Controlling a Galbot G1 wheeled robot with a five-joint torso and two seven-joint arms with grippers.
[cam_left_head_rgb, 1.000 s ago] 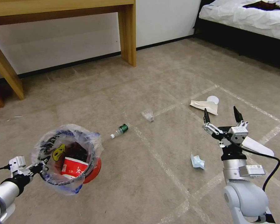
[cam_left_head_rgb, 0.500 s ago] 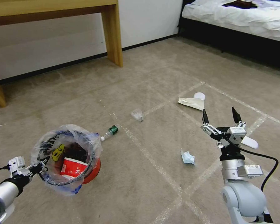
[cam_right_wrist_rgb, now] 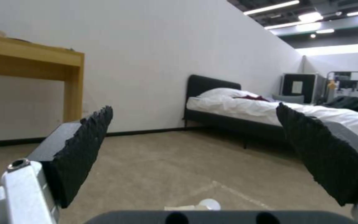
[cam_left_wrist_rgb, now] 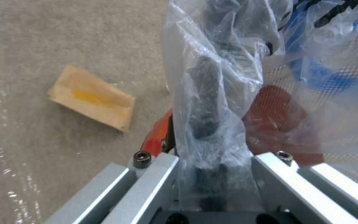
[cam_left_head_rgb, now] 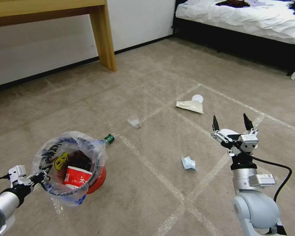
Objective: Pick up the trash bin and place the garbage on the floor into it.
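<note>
At the robot's left side, low over the carpet, left pincer (cam_left_head_rgb: pixel 42 175) clenched on the rim of the small round mesh trash bin (cam_left_head_rgb: pixel 96 180), the clear printed bag liner (cam_left_wrist_rgb: pixel 212 93) bunched between its fingers. Bin carried clear of the beige-grey taped carpet floor (cam_left_head_rgb: pixel 147 196); a red paper cup (cam_left_head_rgb: pixel 77 178) already inside. Right pincer (cam_left_head_rgb: pixel 231 124) held up at the robot's right, released, fingers spread wide, nothing between them.

Garbage on the floor: crumpled blue-white wrapper (cam_left_head_rgb: pixel 188 162) nearest, just left of the right arm; small clear bottle with green label (cam_left_head_rgb: pixel 108 138) touching the bin's far edge in the head view; crumpled clear plastic scrap (cam_left_head_rgb: pixel 134 122) beyond; cream paper bag with a white round piece (cam_left_head_rgb: pixel 190 105) farther off. Tan paper bag (cam_left_wrist_rgb: pixel 92 101) lies on the carpet beside the bin, seen from the left wrist.

Judgement: the blue-white wrapper looks the easiest first pick. Lower the spread fingers straight over it and keep the bin mouth level and close, so the drop is short.
</note>
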